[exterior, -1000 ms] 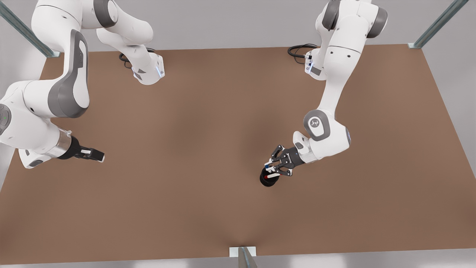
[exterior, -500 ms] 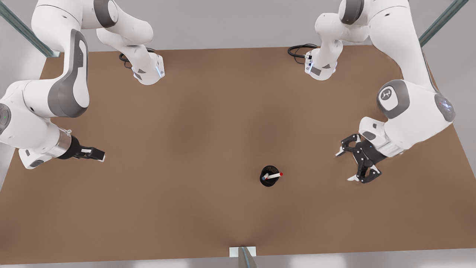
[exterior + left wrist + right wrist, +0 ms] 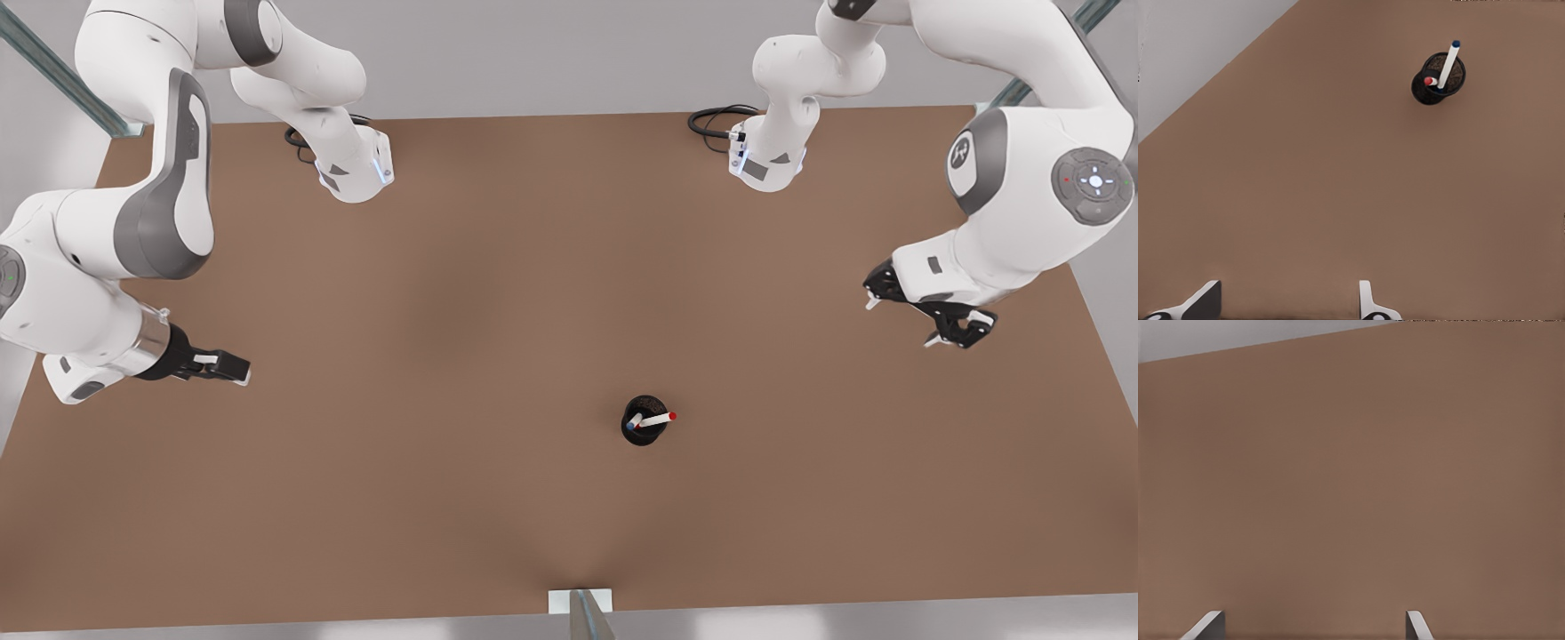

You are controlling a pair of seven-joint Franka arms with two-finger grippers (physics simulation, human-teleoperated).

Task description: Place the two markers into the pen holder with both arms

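Left gripper [image 3: 902, 322], fingers apart and empty, hangs near the table's [image 3: 533, 267] edge on the front view's right. Right gripper [image 3: 227, 366] waits, fingers apart, by the opposite edge. The red marker [image 3: 658, 419] and blue marker [image 3: 1448, 63] lean in the holder [image 3: 642, 433], so the job looks done.

Front view looks down; wrist views face the table [image 3: 498, 356].
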